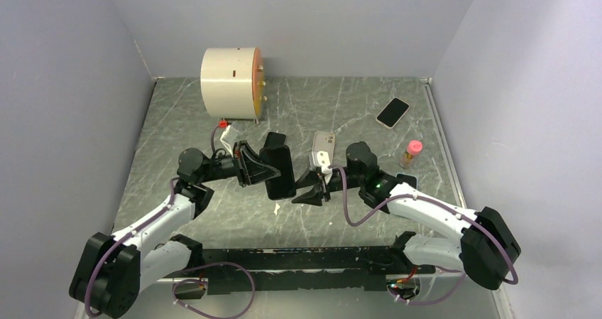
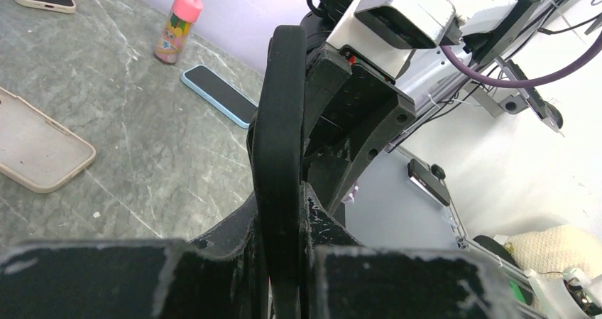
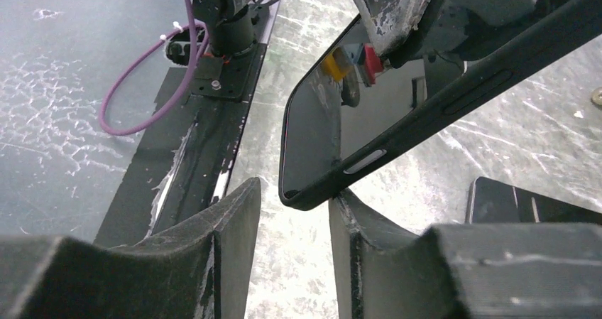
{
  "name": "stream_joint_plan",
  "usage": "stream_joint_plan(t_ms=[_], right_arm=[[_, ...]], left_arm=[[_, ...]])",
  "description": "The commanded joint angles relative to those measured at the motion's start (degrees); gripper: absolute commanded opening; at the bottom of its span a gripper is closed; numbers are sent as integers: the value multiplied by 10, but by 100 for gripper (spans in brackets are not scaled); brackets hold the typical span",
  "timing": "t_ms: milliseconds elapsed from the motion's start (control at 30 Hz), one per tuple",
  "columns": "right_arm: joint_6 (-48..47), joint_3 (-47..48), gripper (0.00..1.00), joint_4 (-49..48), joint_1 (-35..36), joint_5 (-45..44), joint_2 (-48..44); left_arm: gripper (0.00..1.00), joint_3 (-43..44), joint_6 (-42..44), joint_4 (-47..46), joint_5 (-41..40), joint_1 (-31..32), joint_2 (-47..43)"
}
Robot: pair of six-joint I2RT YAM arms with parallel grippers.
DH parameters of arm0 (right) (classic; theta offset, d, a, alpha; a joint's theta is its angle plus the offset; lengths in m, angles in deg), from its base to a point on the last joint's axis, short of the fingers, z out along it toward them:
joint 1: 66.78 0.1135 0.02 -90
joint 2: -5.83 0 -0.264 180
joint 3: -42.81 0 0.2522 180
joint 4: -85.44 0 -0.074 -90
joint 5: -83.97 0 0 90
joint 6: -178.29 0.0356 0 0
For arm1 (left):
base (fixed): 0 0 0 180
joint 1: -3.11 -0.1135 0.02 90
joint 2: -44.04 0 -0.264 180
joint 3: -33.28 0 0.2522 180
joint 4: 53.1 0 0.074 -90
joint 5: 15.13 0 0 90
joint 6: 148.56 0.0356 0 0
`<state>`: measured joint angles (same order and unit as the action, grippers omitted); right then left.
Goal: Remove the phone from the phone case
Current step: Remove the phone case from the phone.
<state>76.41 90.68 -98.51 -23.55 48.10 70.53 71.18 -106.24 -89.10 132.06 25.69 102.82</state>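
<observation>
While left end effector pinches the phone, right end effector sits spread | case likely soft, phone stiff and slick | peel at corner

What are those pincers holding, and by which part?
The left pincer clamps the cased phone across its flat faces, near one long edge. The right pincer is open, holding nothing.

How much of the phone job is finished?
Done: the left gripper holds the black phone up. In hand: the open right gripper sits at its lower corner. Left: the case still wraps it, so the phone must come out.
</observation>
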Motion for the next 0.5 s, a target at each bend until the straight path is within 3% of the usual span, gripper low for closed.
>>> stream_joint_plan(t_ms=[0,233,400,467], right_arm=[[11,27,40,-34,8,19,8],[-11,36,24,-22,8,9,15],[-95,37,2,15,9,8,11],[-131,38,0,31,9,1,10]], left_arm=[[2,14,-12,-61,-9,2,-4],[3,6,-39,-80,-4,5,1],[3,6,-89,-106,2,5,13],[3,6,-117,-135,9,5,22]])
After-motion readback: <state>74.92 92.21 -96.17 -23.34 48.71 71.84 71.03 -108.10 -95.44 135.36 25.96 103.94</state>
